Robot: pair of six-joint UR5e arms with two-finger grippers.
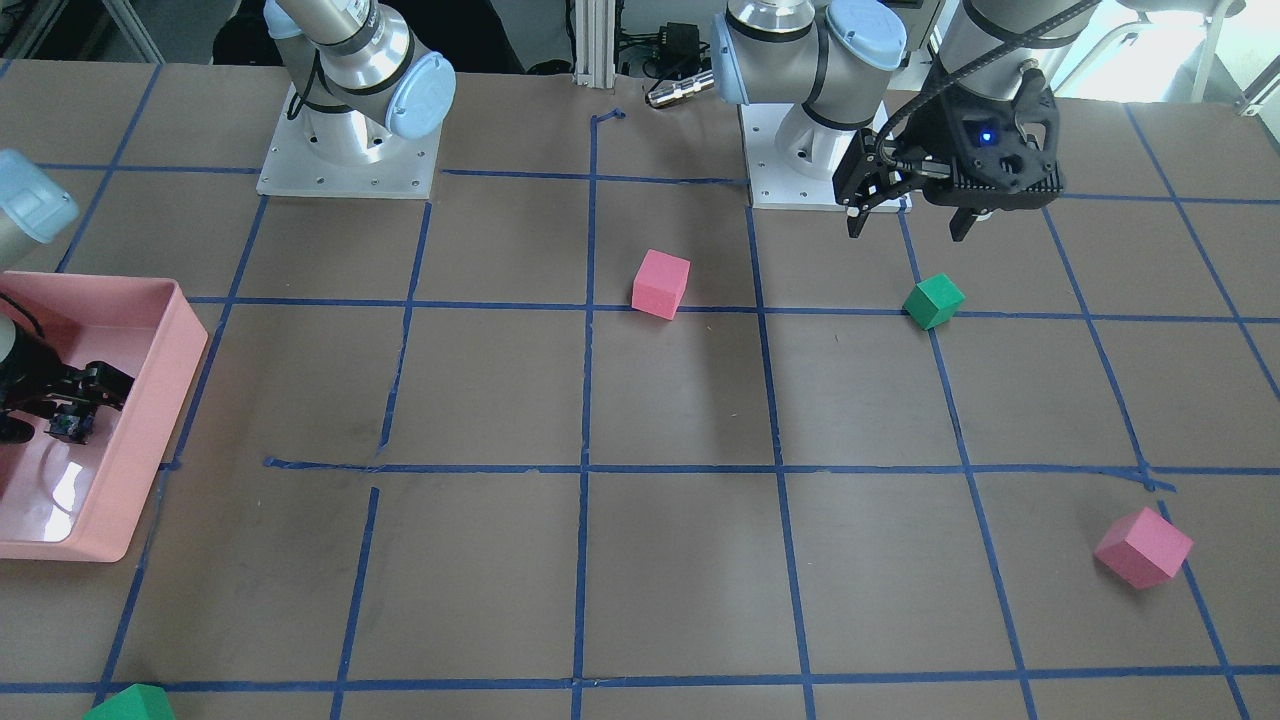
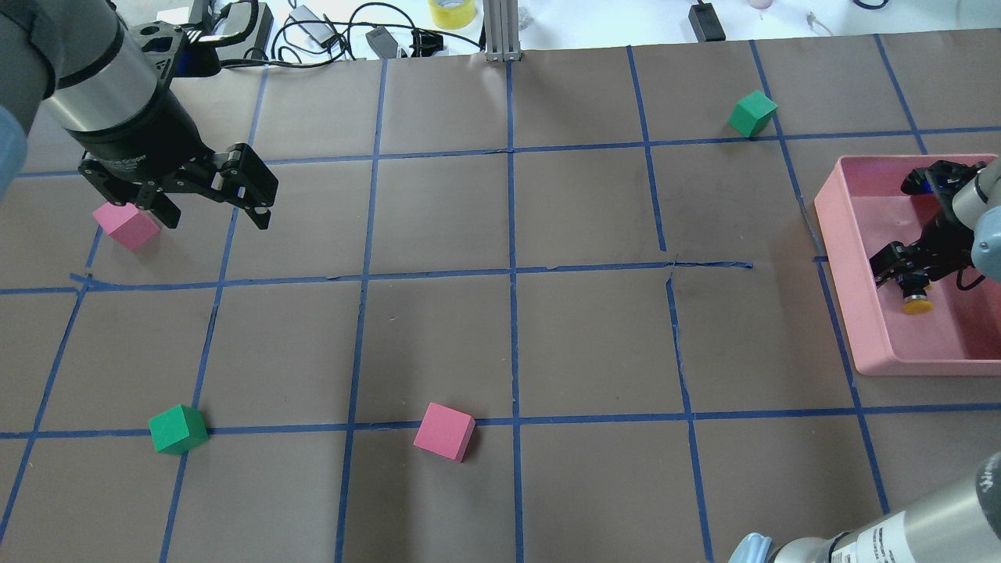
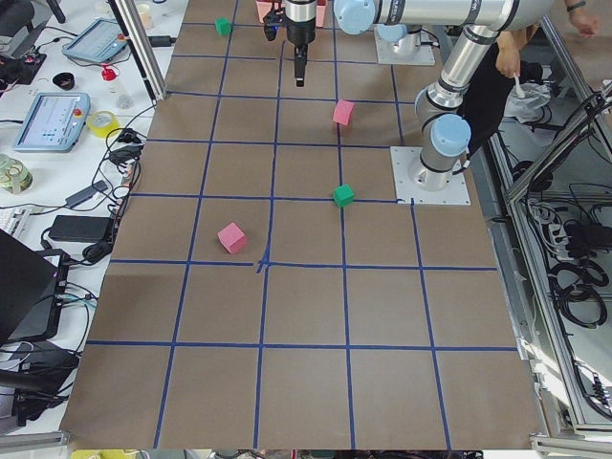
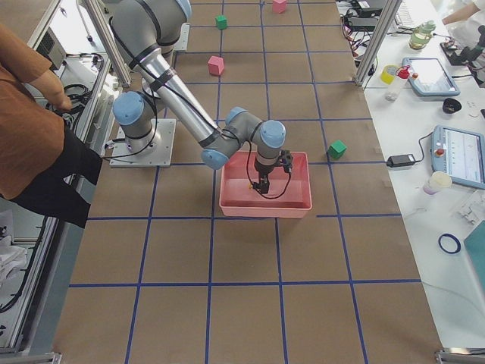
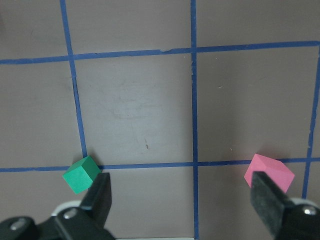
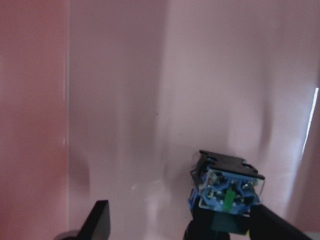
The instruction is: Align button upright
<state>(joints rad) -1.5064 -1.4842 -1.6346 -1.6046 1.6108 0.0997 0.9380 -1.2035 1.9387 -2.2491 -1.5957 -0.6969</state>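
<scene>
The button point(image 2: 916, 303) lies inside the pink tray point(image 2: 841, 258) at the table's right end. Its yellow cap points toward the near side in the overhead view. In the right wrist view its terminal base point(image 6: 227, 187) faces the camera. My right gripper point(image 2: 907, 275) reaches down into the tray, open, with the button between its fingers and close against one finger point(image 6: 272, 225). It also shows in the front view point(image 1: 75, 405). My left gripper point(image 2: 215, 220) is open and empty, hovering over the table's left side between a pink cube point(image 5: 269, 172) and a green cube point(image 5: 80, 173).
Foam cubes lie about the table: a pink cube point(image 2: 125, 225) under the left gripper, a green cube point(image 2: 178, 429) at near left, a pink cube point(image 2: 444, 432) near the middle front, and a green cube point(image 2: 752, 113) at far right. Cables and tape lie beyond the far edge.
</scene>
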